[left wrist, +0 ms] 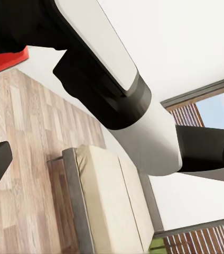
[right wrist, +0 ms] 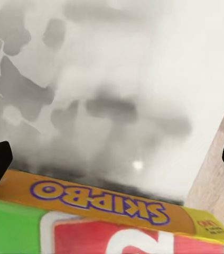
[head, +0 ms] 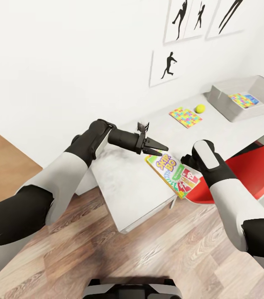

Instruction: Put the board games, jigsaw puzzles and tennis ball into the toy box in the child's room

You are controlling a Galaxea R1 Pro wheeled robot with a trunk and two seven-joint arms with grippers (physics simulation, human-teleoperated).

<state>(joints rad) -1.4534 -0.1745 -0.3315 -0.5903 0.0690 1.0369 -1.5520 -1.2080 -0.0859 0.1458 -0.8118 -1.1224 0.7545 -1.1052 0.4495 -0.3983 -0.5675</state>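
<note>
The green-and-red SKIP-BO board game [head: 173, 172] lies flat at the table's [head: 128, 182] front edge. My right gripper [right wrist: 112, 161] hovers over it, open, one finger at each side of the wrist view and the box's yellow edge [right wrist: 101, 203] between them. In the head view my right wrist covers most of this gripper [head: 186, 160]. My left gripper [head: 162, 150] is open in the air just left of the box, holding nothing. Farther back lie a jigsaw puzzle [head: 185, 116] and the tennis ball [head: 200, 108]. The toy box [head: 225, 101] holds another puzzle [head: 242, 100].
A red chair [head: 248, 166] stands against the table's front edge, right beside the SKIP-BO box. Black silhouette pictures [head: 168, 66] hang on the white wall behind. The left wrist view looks past my right arm [left wrist: 117, 95] to the cream bed [left wrist: 106, 201] and wood floor [left wrist: 22, 132].
</note>
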